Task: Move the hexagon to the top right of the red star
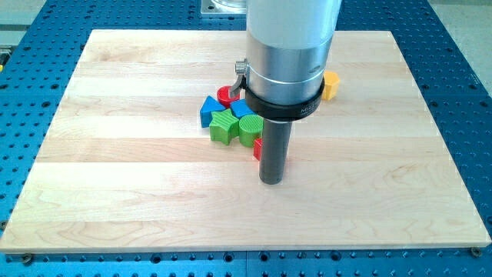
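My tip [271, 181] rests on the board at the middle, just below a cluster of blocks. A red block [257, 148], mostly hidden behind the rod, touches the rod's left side; its shape cannot be made out. A green star [224, 128] and a green round block [250, 128] lie just to the upper left of my tip. A blue block [208, 109] and a second blue block [240, 108] sit behind them, with a red round block [226, 95] at the back. A yellow block [330, 85] peeks out at the right of the arm, its shape partly hidden.
The wooden board [115, 169] lies on a blue perforated table [31, 154]. The arm's wide silver body [286, 54] hides the board's upper middle.
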Robot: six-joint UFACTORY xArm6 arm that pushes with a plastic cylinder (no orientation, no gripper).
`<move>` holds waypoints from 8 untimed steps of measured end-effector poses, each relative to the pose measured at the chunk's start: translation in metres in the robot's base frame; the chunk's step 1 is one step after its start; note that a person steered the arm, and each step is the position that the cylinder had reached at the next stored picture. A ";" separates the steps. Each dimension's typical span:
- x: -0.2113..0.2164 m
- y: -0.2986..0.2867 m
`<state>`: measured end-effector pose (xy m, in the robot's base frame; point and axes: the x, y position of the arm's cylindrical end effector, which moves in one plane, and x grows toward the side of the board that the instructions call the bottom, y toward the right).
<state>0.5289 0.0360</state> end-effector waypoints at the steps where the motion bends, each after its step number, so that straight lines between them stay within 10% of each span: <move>1: 0.016 -0.060; 6: -0.049 0.082; 8: -0.081 0.009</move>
<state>0.4482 0.0453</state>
